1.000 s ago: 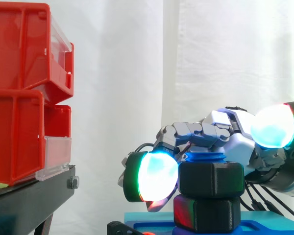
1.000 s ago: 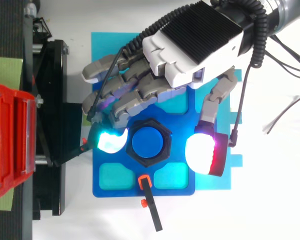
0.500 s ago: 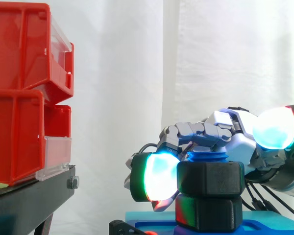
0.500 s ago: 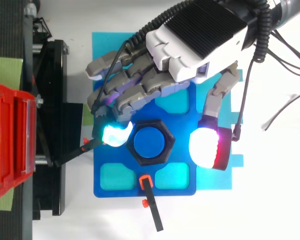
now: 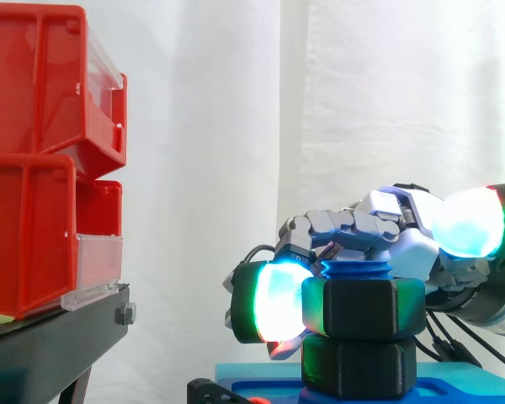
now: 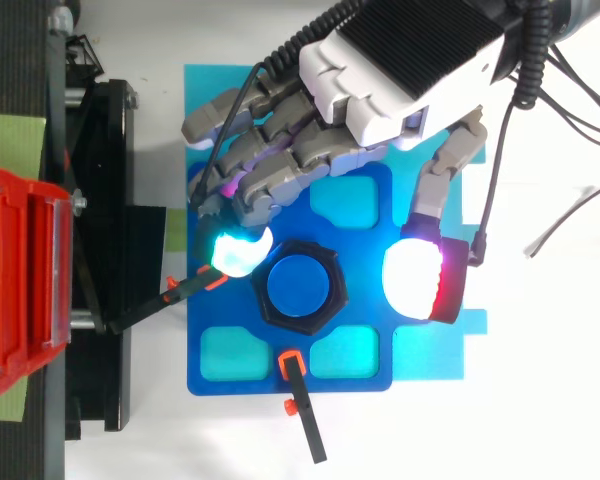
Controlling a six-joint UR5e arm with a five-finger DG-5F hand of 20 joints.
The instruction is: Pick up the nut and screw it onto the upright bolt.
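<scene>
A black hexagonal nut (image 6: pixel 338 291) sits on the upright blue bolt (image 6: pixel 298 287), above a second black hex piece (image 5: pixel 358 367) at the bolt's foot. In the side view the nut (image 5: pixel 364 308) is near the bolt's top (image 5: pixel 353 269). My hand (image 6: pixel 400 60) hovers over the far side of the bolt. One glowing cyan fingertip (image 6: pixel 238 252) touches the nut's upper-left corner. The thumb's white-magenta pad (image 6: pixel 418 285) stands right of the nut with a clear gap. Nothing is pinched between them.
The bolt stands on a blue plate (image 6: pixel 280 360) with cyan recesses, on a cyan mat (image 6: pixel 430 350). Two black, orange-tipped levers (image 6: pixel 300 410) (image 6: pixel 170 295) lie at the plate's front and left edges. Red bins (image 5: pixel 42 151) on a black stand (image 5: pixel 59 337) are to the left.
My hand has shifted slightly away from the plate's front edge. The cyan fingertip slid along the nut's upper-left side, and the nut looks turned a little.
</scene>
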